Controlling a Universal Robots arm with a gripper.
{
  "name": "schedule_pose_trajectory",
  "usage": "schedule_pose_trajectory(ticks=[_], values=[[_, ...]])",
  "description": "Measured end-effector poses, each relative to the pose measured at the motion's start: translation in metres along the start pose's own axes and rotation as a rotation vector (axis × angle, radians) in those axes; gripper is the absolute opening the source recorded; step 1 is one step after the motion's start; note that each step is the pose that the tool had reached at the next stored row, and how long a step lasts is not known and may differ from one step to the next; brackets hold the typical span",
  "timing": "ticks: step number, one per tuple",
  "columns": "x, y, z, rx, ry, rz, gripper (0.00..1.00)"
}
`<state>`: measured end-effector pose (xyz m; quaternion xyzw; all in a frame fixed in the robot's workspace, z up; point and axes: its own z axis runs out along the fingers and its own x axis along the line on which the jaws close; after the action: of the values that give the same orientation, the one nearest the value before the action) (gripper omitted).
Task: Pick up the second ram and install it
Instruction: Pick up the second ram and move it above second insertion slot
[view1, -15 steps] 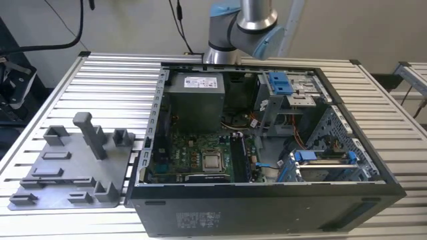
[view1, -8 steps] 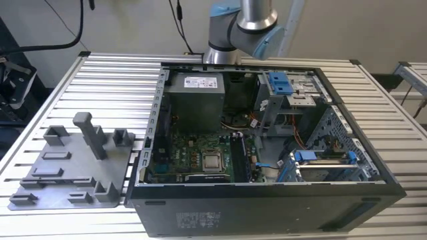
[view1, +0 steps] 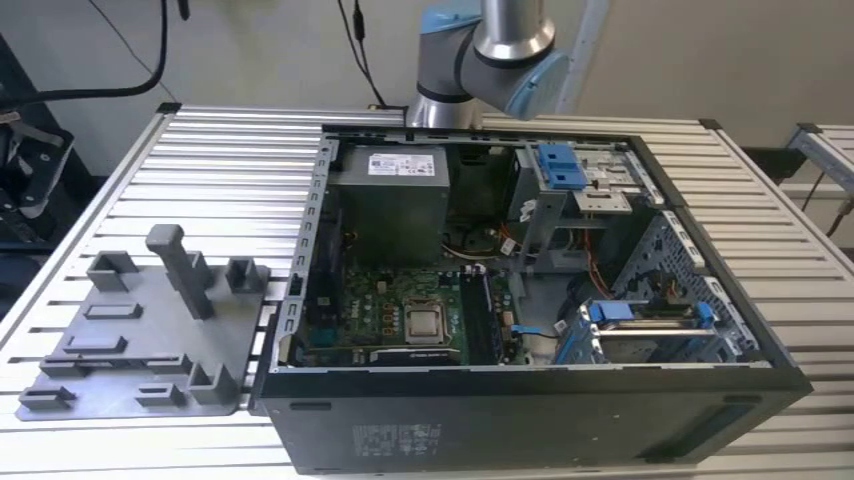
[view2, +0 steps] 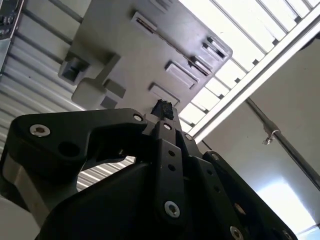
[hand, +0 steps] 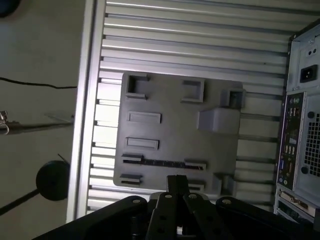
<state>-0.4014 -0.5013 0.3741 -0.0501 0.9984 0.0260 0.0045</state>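
The second ram is a thin dark strip standing on edge in a long holder of the grey fixture plate. In the exterior view that ram sits on the near part of the plate, on the exterior view's left of the open computer case. In the first wrist view my gripper hovers above the plate's near edge, high up and well apart from the strip. Its fingers look shut with nothing between them. In the second wrist view the gripper points at the plate.
The arm rises behind the case. Inside lie the green board with black memory slots beside the processor socket, a power supply and blue-clipped drive cages. A tall post and other holders stand on the plate.
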Motion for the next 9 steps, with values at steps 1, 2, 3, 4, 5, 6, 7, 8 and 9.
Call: schedule_pose_trajectory(ticks=[1,2,3,4,5,6,7,8,9], values=[[0.0000,0.0000,-0.0001,0.0002,0.0007,-0.012,0.11],[0.0000,0.0000,0.0000,0.0004,0.0013,-0.025,0.11],[0.0000,0.0000,0.0000,0.0009,0.0021,-0.039,0.11],[0.0000,0.0000,0.0000,0.0016,0.0030,-0.053,0.11],[-0.0001,0.0000,0.0000,0.0026,0.0038,-0.067,0.11],[-0.0001,-0.0001,-0.0001,0.0039,0.0047,-0.080,0.11],[-0.0001,-0.0001,-0.0001,0.0054,0.0057,-0.094,0.11],[0.0000,0.0000,0.0000,0.0071,0.0067,-0.108,0.11],[0.0000,0.0000,0.0000,0.0087,0.0075,-0.123,0.11]])
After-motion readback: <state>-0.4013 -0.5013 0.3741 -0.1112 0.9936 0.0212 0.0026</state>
